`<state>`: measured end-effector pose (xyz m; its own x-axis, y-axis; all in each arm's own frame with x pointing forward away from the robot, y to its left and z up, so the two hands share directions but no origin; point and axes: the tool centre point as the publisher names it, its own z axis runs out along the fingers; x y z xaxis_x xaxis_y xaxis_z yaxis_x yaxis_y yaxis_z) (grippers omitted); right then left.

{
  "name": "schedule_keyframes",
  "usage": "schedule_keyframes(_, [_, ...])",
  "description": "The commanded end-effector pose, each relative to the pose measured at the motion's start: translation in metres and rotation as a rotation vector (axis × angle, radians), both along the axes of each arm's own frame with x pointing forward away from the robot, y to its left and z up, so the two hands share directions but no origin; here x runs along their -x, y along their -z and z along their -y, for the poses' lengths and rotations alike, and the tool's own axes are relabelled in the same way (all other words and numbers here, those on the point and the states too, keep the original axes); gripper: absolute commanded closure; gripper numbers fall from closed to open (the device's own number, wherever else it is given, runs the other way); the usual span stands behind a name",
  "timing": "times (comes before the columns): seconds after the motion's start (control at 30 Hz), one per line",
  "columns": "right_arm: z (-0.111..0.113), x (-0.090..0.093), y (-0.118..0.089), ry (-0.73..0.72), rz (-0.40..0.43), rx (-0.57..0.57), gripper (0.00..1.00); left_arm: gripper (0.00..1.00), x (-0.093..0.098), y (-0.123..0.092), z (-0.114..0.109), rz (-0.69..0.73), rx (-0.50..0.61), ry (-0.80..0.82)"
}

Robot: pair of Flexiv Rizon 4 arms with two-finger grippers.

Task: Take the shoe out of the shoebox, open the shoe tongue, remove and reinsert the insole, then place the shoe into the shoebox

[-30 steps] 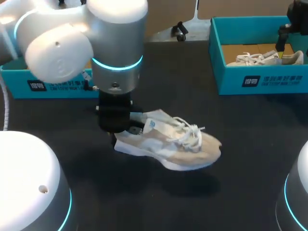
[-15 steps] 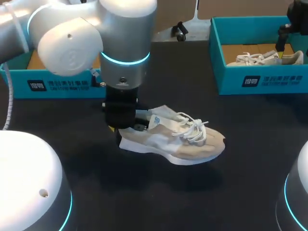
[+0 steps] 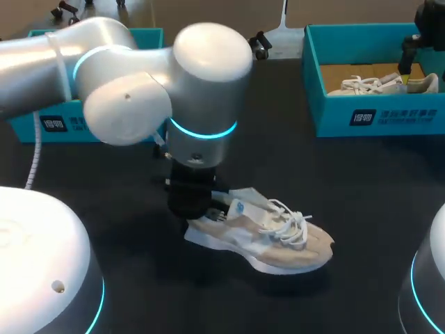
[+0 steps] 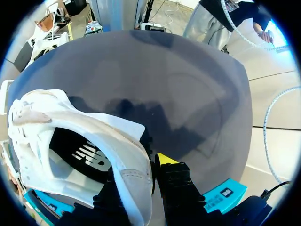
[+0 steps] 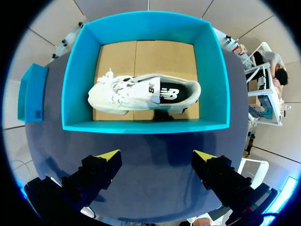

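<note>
One beige sneaker [image 3: 268, 236] lies lower centre, its heel collar clamped in the left gripper [image 4: 143, 172], a grip only that wrist view shows. The right gripper [image 5: 157, 157] hangs spread above the white sneaker [image 5: 136, 94] in the teal shoebox [image 5: 141, 26]. Beige sneaker and left arm [image 3: 139, 104] have shifted rightward and lower.

The left arm [image 3: 132, 104], across the upper left of the head view, is glossy silver-white with bulbous joints, a cyan light ring [image 3: 201, 131] and a black wrist block [image 3: 189, 195] (a white cable [image 3: 33, 156] trails down the left edge). A white dome [image 3: 35, 264] rimmed in cyan fills the lower left corner. The right gripper [image 5: 157, 157] has black fingers [image 5: 94, 176] with yellow wedge tips.
</note>
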<state>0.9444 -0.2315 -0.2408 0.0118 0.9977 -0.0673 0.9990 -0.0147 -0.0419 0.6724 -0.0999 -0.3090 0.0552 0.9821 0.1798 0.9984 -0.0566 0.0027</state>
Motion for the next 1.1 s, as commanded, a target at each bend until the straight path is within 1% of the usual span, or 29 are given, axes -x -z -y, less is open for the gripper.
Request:
schedule_keyframes(0.03, [0.0, 0.001, 0.0, 0.0, 0.002, 0.001, 0.0, 1.0, -0.003, 0.015, 0.006, 0.013, -0.007, 0.009])
schedule_keyframes(0.23, [0.0, 0.001, 0.0, 0.0, 0.002, 0.001, 0.0, 1.0, -0.001, 0.027, 0.004, 0.027, 0.001, 0.012])
schedule_keyframes(0.47, [0.0, 0.001, 0.0, 0.0, 0.002, 0.001, 0.0, 1.0, 0.005, 0.038, 0.006, 0.047, -0.022, 0.043])
schedule_keyframes(0.7, [0.0, 0.001, 0.0, 0.0, 0.002, 0.001, 0.0, 1.0, 0.001, 0.053, 0.006, 0.034, -0.035, 0.041])
schedule_keyframes(0.9, [0.0, 0.001, 0.0, 0.0, 0.002, 0.001, 0.0, 1.0, -0.007, 0.064, 0.01, 0.018, -0.04, 0.052])
schedule_keyframes(1.1, [0.0, 0.001, 0.0, 0.0, 0.002, 0.001, 0.0, 1.0, -0.01, 0.068, 0.015, 0.008, -0.033, 0.062])
